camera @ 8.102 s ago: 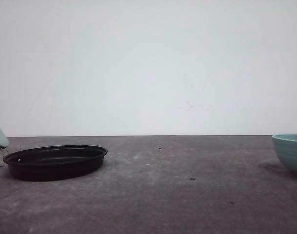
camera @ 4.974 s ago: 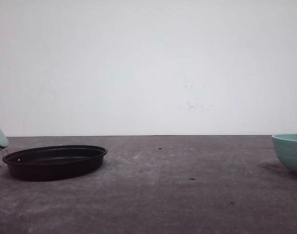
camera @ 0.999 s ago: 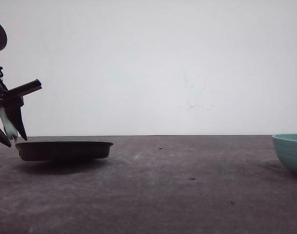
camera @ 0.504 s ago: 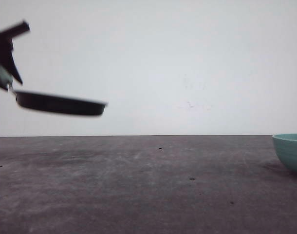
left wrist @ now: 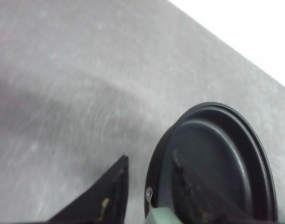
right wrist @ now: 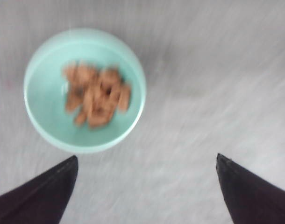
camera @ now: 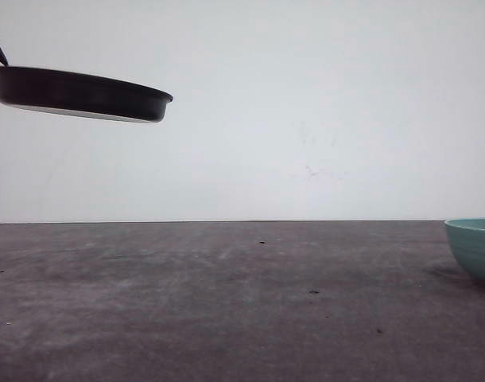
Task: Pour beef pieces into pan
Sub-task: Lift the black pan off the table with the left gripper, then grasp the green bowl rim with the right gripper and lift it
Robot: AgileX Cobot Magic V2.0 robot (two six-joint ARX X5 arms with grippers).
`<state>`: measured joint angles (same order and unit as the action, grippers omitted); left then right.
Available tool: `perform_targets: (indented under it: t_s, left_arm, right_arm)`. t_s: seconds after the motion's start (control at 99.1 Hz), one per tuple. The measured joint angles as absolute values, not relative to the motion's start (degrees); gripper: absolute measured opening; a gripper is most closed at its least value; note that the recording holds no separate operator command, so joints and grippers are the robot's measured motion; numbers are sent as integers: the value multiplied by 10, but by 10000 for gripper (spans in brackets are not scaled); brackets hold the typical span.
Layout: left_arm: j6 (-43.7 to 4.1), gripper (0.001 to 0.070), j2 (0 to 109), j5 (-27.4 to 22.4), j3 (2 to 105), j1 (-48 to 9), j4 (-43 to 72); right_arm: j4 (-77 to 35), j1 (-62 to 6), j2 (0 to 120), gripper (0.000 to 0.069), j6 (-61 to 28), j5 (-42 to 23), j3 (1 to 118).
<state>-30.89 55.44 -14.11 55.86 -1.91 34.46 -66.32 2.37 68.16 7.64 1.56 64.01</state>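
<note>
Pan (camera: 79, 93) is airborne at the far left of the front view, well above the grey surface (camera: 242, 302), rim tilted slightly down toward the right. Black body, pale underside edge visible.

Left wrist view: left end effector (left wrist: 147, 186) is clamped on the pan's mint-green handle (left wrist: 163, 218), one finger (left wrist: 112, 186) outside the rim, the other (left wrist: 191, 191) lying over the pan's inner floor (handle mostly cut off at the frame edge, so contact detail is limited). Pan interior (left wrist: 217, 163) looks bare and black. A rivet (left wrist: 149, 191) shows on the wall near the handle.

Beef pieces (right wrist: 98, 95) sit in a loose reddish-brown pile inside the teal bowl (right wrist: 44, 116), seen from above in the right wrist view (frame is motion-blurred, individual chunks not separable). Bowl rests on the surface; in the front view its rim (camera: 473, 239) shows at the far right, well apart from the pan.

Right end effector (right wrist: 147, 186) hangs above the surface near the bowl, fingers spread wide, nothing between them. Both fingertips (right wrist: 49, 186) clear of the bowl.
</note>
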Motion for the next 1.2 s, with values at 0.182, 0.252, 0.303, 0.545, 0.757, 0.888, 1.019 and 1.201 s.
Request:
perform_targets:
  t_s: [0.182, 0.252, 0.303, 0.545, 0.757, 0.888, 1.019, 1.201]
  left_arm:
    - [-309, 134, 517, -142, 559, -44, 359]
    - [-309, 134, 504, -142, 559, -50, 358]
    - [-309, 134, 496, -142, 559, -53, 358]
    - [-309, 134, 491, -145, 559, -55, 358]
    - [-312, 134, 491, -147, 559, -55, 350]
    - [-313, 134, 491, -148, 559, -55, 345]
    - [-313, 133, 491, -148, 559, -55, 344]
    - [-313, 133, 491, -148, 559, -55, 326]
  right_arm:
    - [-653, 26, 735, 539, 80, 17, 640]
    - [-649, 26, 753, 437, 80, 17, 640]
    - [-644, 26, 765, 377, 80, 17, 640]
    - [-599, 26, 816, 322, 84, 16, 640]
    - [-574, 26, 866, 322, 95, 16, 640]
    - [-569, 26, 897, 322, 96, 16, 640]
    - [-556, 26, 910, 317, 99, 16, 640]
    - [-541, 26, 919, 209, 100, 16, 640]
